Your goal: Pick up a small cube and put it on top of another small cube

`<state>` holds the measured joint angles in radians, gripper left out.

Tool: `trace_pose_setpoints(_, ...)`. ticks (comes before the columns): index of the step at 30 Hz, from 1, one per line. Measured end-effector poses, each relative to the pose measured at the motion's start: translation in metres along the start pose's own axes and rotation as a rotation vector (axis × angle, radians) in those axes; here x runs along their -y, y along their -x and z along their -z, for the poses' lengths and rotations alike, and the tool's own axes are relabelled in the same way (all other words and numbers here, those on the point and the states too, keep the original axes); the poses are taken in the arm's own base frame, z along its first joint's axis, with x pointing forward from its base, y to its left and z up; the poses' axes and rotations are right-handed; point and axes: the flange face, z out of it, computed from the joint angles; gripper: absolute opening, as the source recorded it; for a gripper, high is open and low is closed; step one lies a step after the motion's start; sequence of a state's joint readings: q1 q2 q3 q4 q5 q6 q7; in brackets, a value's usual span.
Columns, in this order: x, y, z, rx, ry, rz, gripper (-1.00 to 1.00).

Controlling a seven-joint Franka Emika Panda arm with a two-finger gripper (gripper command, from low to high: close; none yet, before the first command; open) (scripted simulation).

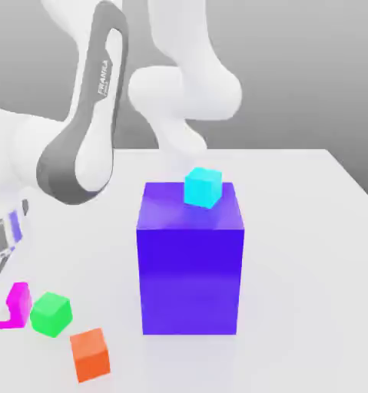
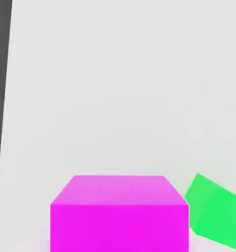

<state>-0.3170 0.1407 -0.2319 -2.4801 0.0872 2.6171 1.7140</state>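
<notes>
Small bright magenta cube [image 2: 119, 214] sits just beside a green cube [image 2: 216, 211] near the white table [image 1: 309, 253] edge; exterior view adds an orange cube [image 1: 91, 354]; end effector [image 1: 2, 238] state unclear

**Smooth, plastic-looking surfaces throughout**

The arm [image 1: 87, 146] has glossy white shells with matt grey trim. The large blue block [image 1: 190, 261] is smooth with a soft sheen. The small cube [image 2: 119, 216] in magenta, the green cube [image 1: 51, 314], orange cube [image 1: 91, 355] and cyan cube [image 1: 202, 186] look plain, even and matt. The worktop [image 1: 309, 269] is smooth, pale and faintly reflective.
</notes>
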Motion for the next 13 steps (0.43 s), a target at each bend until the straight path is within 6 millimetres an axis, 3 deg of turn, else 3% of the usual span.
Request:
trace_pose_setpoints(4,-0.038,-0.024,0.004,-0.009,-0.003,-0.089,-1.0)
trace_pose_setpoints(9,-0.045,-0.024,-0.045,-0.011,-0.003,-0.097,-1.0)
trace_pose_setpoints(10,-0.046,-0.025,-0.054,-0.011,-0.003,-0.097,1.0)
trace_pose_setpoints(13,-0.046,-0.025,-0.054,-0.011,-0.003,-0.097,1.0)
